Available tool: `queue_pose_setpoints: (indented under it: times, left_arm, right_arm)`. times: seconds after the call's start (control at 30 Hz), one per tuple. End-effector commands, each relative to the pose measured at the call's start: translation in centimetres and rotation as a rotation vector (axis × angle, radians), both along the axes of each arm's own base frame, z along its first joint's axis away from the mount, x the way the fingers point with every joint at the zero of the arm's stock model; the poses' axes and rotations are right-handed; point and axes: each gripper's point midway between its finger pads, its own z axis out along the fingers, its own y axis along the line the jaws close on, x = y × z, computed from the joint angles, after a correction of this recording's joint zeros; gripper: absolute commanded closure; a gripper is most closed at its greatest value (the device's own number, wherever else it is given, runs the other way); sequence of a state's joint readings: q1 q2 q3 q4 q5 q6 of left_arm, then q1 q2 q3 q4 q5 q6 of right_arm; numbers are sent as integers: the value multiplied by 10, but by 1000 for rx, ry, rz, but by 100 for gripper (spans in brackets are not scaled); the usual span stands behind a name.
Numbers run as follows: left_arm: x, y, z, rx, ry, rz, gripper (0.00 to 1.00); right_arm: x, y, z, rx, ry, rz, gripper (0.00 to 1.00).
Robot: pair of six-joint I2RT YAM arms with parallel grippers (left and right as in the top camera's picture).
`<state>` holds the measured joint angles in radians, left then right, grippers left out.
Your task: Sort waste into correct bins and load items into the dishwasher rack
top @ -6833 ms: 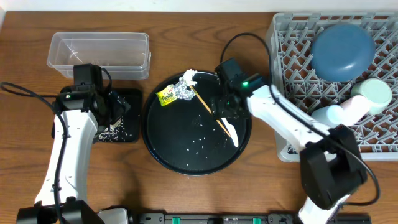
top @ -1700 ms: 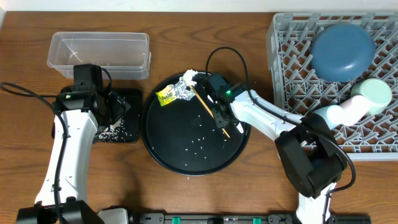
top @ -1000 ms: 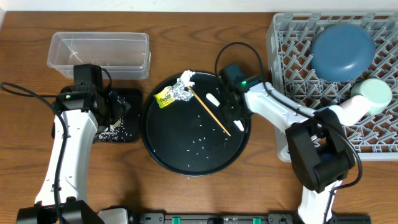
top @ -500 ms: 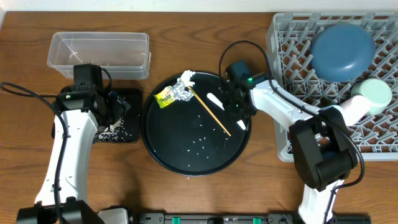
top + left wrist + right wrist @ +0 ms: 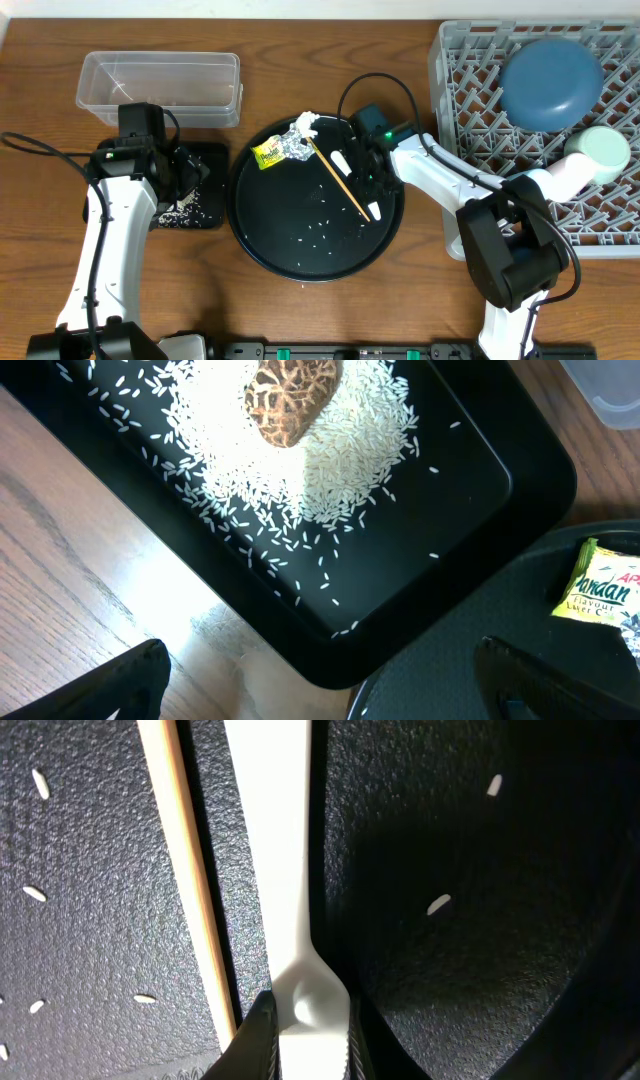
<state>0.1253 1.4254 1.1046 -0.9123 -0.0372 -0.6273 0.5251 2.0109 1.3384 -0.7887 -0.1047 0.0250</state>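
My right gripper (image 5: 308,1030) is shut on the white spoon (image 5: 275,840), its jaws pinching the handle on the round black tray (image 5: 290,240). In the overhead view the right gripper (image 5: 370,178) covers the middle of the spoon (image 5: 376,211). A yellow wrapper (image 5: 266,155), silver foil (image 5: 293,148) and white tissue (image 5: 305,123) lie at the tray's far edge. Above the shallow black rectangular tray (image 5: 440,530), which holds rice (image 5: 330,470) and a brown lump (image 5: 292,400), my left gripper (image 5: 325,690) hangs open. The clear tub (image 5: 160,85) stands behind it.
A wooden chopstick (image 5: 190,870) lies right beside the spoon. Loose rice grains (image 5: 320,225) dot the round tray. The grey rack (image 5: 470,90) at the right holds a dark blue bowl (image 5: 551,80), a mint cup (image 5: 605,150) and other cups (image 5: 550,178).
My right gripper has closed its jaws onto the spoon handle and shifted a little to the left; the spoon's near end has swung slightly. The left arm has not moved.
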Motion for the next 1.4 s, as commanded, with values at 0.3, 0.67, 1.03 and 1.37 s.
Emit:
queue_pose_setpoints:
  times: [0.3, 0.67, 1.03, 1.37]
  left_arm:
    - [0, 5, 1, 21, 3, 0, 2]
    - [0, 5, 1, 21, 3, 0, 2]
    - [0, 5, 1, 21, 3, 0, 2]
    - [0, 5, 1, 21, 3, 0, 2]
  right_arm:
    - [10, 3, 24, 20, -3, -100, 99]
    - [26, 3, 80, 86, -56, -114, 98]
    - [24, 9, 35, 17, -55, -85, 57]
    - [20, 19, 2, -101, -83, -27, 57]
